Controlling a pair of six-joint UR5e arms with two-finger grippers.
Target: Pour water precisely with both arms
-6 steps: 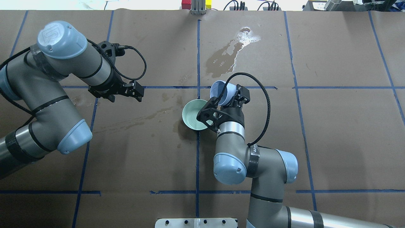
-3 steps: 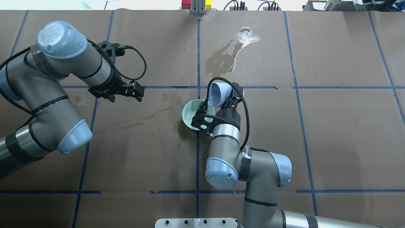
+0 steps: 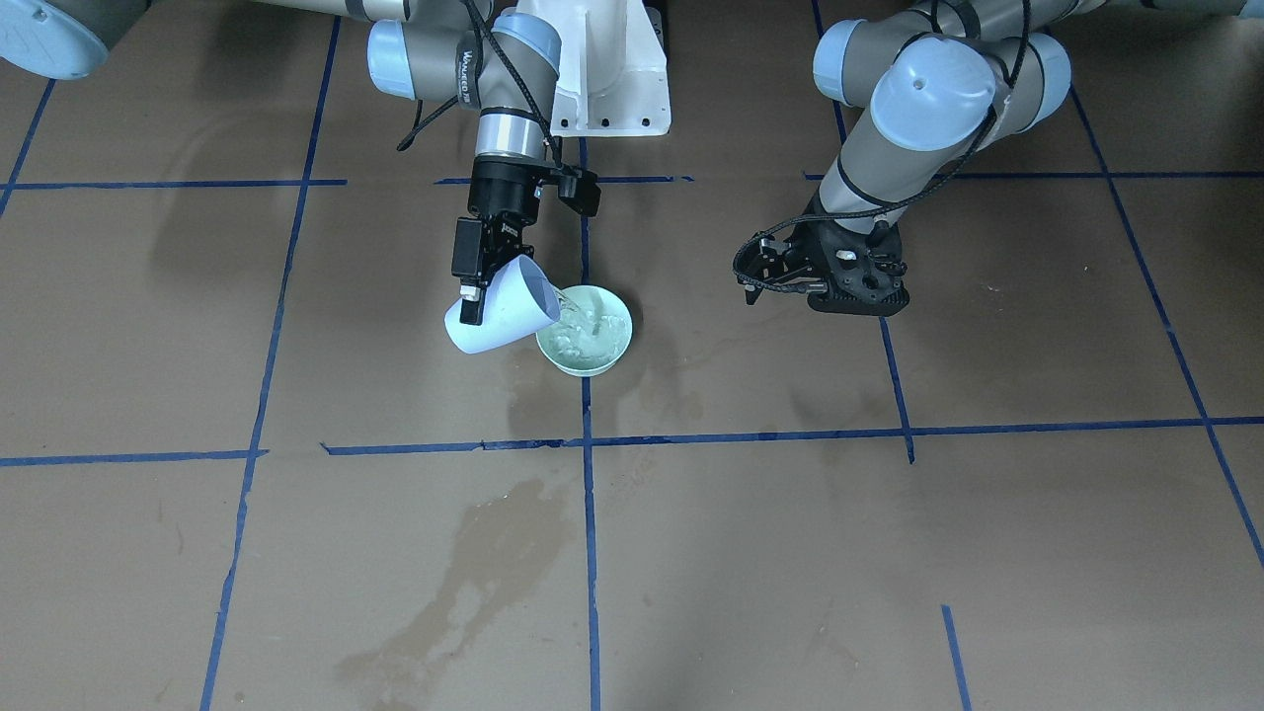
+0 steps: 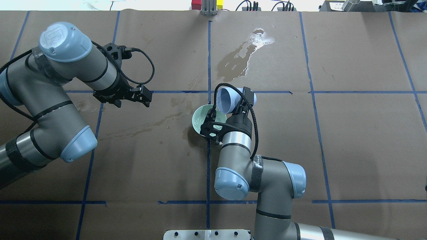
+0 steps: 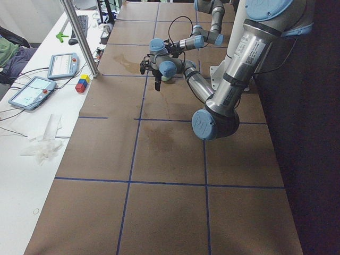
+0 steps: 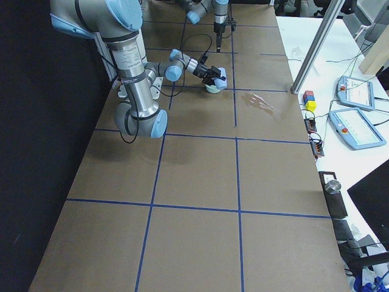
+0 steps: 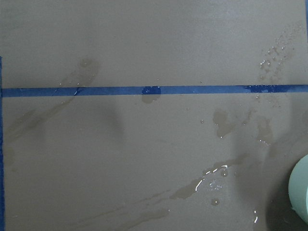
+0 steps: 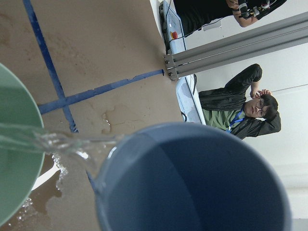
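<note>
My right gripper [image 4: 243, 99] is shut on a pale blue cup [image 4: 228, 100], held tilted with its mouth over a light green bowl [image 4: 200, 121] at the table's middle. Water [image 8: 53, 142] runs in a clear stream from the cup's lip [image 8: 192, 183] into the bowl [image 8: 14, 159]. In the front view the cup [image 3: 499, 316] leans over the bowl [image 3: 592, 341], where water [image 3: 578, 321] ripples. My left gripper [image 4: 146, 96] hovers open and empty over the table well left of the bowl. It also shows in the front view [image 3: 755, 272].
Wet brown stains lie beyond the bowl [image 4: 243, 56] and left of it [image 4: 146, 128]. Blue tape lines [image 4: 208, 60] grid the brown paper. The white pedestal [image 3: 607, 69] stands between the arms. A person [image 8: 240, 110] stands past the far edge.
My right arm has shifted left and turned the cup's mouth further over the bowl. My left arm has not moved.
</note>
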